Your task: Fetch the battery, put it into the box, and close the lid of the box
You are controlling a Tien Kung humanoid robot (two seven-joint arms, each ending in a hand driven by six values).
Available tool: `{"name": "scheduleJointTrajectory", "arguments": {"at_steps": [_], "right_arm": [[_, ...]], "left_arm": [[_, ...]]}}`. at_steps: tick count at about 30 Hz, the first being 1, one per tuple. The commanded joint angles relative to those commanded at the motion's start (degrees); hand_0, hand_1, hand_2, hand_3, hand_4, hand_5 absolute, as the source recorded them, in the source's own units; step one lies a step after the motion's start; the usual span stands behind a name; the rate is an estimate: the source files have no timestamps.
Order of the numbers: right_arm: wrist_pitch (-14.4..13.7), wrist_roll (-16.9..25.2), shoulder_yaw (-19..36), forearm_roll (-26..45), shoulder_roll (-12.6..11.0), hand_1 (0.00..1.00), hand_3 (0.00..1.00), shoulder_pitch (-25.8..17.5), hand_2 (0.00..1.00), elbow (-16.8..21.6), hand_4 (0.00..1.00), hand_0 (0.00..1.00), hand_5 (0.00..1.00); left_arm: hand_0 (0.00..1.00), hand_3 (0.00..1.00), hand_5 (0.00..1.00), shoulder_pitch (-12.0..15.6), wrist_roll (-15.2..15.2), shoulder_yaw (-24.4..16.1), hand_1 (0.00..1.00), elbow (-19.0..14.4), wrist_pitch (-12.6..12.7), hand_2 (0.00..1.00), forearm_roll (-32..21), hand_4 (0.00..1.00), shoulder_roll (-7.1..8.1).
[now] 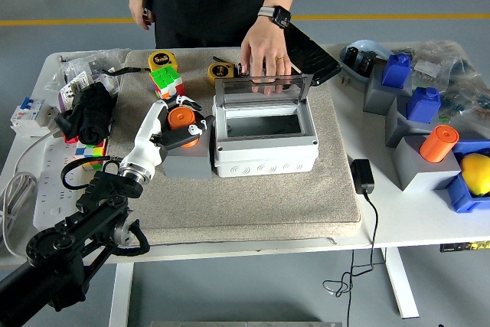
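On the beige mat (253, 197) covering the middle of the white desk (413, 220): one pale grey box (265, 143) with its clear lid (262, 91) raised upright at the back, interior showing nothing inside. Just left of it, one grey block (187, 160) with one orange battery (182, 122) standing in its top. One robot hand in view, the left hand (178, 120), fingers curled around that battery, black arm entering from the lower left corner. One person's hand (264, 51) reaching from the far side, fingertips resting on the lid's top edge; the other arm hanging by the body, away from the desk. Behind the box, two yellow tape measures (161, 60) and one colour cube (165, 80); a second cube (90, 151) off the mat at the left beside a black bundle (88, 112). To the right of the mat, three more grey blocks (419, 162), two carrying blue pieces (396, 70), one carrying a second orange cylinder (438, 143); one yellow ball (476, 172) sitting in a blue tray (458, 198). One black adapter (361, 175) with its cable trailing over the near edge. Grey floor beyond with one yellow line (69, 21).
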Motion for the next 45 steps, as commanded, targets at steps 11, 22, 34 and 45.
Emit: {"name": "scheduleJointTrajectory", "arguments": {"at_steps": [11, 22, 34, 45], "right_arm": [[-0.1, 0.2, -0.1, 0.1, 0.0, 0.669, 0.6, 0.1, 0.655, 0.0, 0.998, 0.726, 0.617], [-0.2, 0.8, -0.1, 0.1, 0.0, 0.668, 0.599, 0.1, 0.655, 0.0, 0.998, 0.726, 0.615], [-0.1, 0.9, -0.5, 0.3, -0.6, 0.666, 0.598, 0.7, 0.655, 0.0, 0.998, 0.726, 0.615], [-0.2, 0.9, -1.3, 0.6, -0.9, 0.668, 0.598, 1.4, 0.654, 0.2, 0.998, 0.726, 0.615]], "left_arm": [[0.215, 0.176, 0.002, -0.6, 0.1, 0.3, 0.175, -0.4, -0.4, 0.164, -0.5, 0.077, -0.3], [0.216, 0.183, 0.002, -1.0, 0.9, -0.4, 0.163, -4.3, -0.3, 0.158, 2.4, 0.081, 0.36], [0.211, 0.18, 0.002, -8.3, 14.3, 6.0, 0.16, -13.9, -0.8, 0.155, 15.1, 0.056, 3.33], [0.212, 0.171, 0.002, -23.5, 22.8, 20.5, 0.163, -7.3, -5.7, 0.153, 23.0, 0.062, -0.97]]}}
